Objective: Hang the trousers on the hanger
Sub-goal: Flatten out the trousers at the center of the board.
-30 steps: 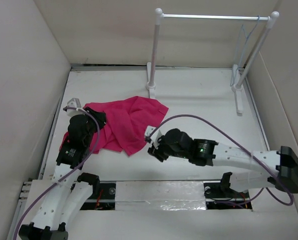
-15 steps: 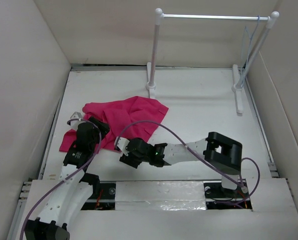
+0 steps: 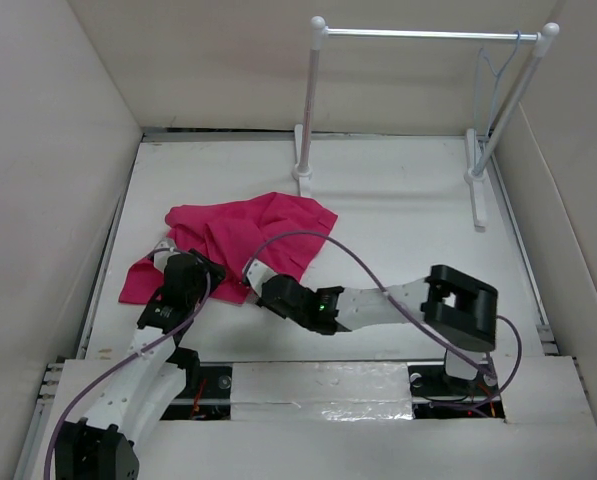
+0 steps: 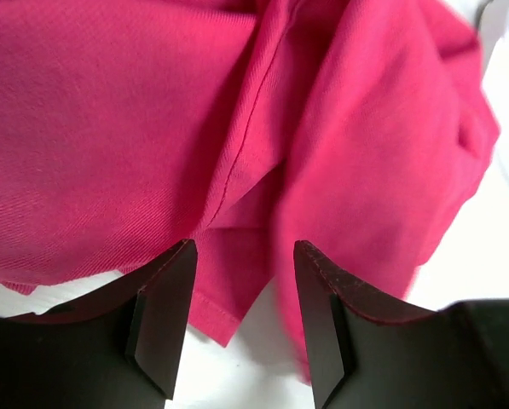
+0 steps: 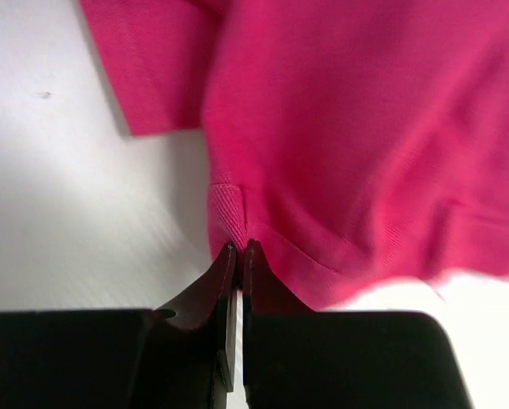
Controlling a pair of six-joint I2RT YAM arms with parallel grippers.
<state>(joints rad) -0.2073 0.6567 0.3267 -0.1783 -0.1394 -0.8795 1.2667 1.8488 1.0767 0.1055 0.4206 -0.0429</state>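
Note:
The magenta trousers point(image 3: 240, 235) lie crumpled on the left half of the white table. My right gripper point(image 3: 253, 280) is at their near edge and is shut, pinching a hem fold of the trousers point(image 5: 339, 128) at its fingertips point(image 5: 228, 256). My left gripper point(image 3: 210, 268) sits just to the left of it, over the cloth. Its jaws are open, with a hem corner of the trousers point(image 4: 237, 153) lying between the fingers point(image 4: 164, 315) and not gripped. The thin wire hanger point(image 3: 493, 80) hangs at the right end of the rack's bar, far from both grippers.
A white-poled rack point(image 3: 316, 100) with a silver bar point(image 3: 428, 35) stands at the back, its feet on the table. Tall pale walls point(image 3: 58, 150) close in the left, back and right sides. The right arm's purple cable point(image 3: 318, 240) arcs over the trousers.
The right arm swung left across the table to the trousers' near edge and its jaws closed there. The left gripper drew back toward the near side, uncovering the trousers' left part.

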